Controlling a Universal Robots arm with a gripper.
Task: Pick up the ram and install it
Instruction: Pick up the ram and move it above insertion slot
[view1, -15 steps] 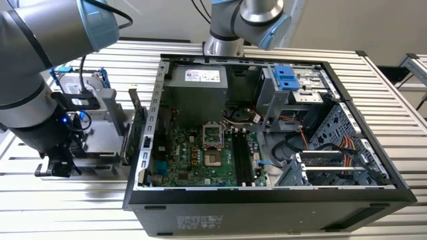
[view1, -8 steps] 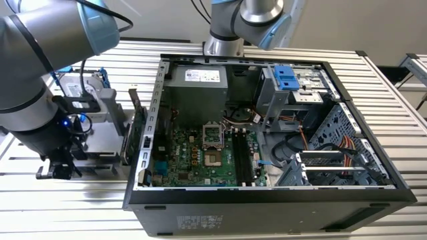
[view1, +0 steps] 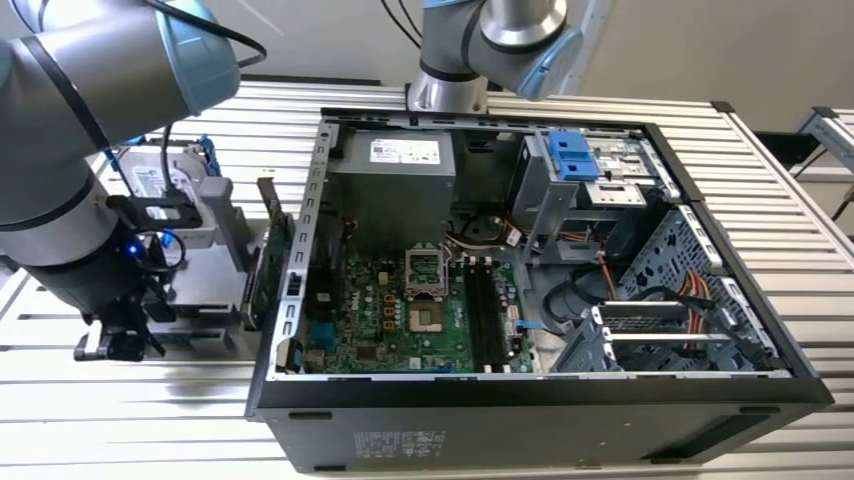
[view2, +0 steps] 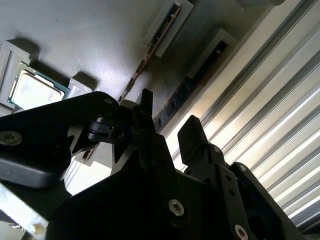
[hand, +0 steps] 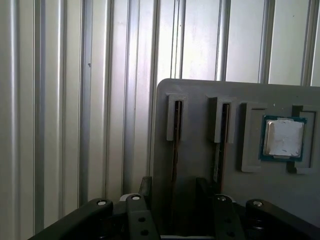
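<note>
A robot arm's black gripper (hand: 173, 186) hangs low over a grey parts holder (hand: 200, 95) on a ribbed metal table (hand: 60, 100), at the exterior view's left of an open computer case (view1: 534, 395). In both wrist views its fingers (view2: 192, 131) are spread apart and grip nothing. The ram (hand: 175, 145) stands on edge in the holder's outermost slot, lined up between the fingers. A second stick (hand: 220, 145) stands in the neighbouring slot, and a processor chip (hand: 283, 137) lies beyond it.
</note>
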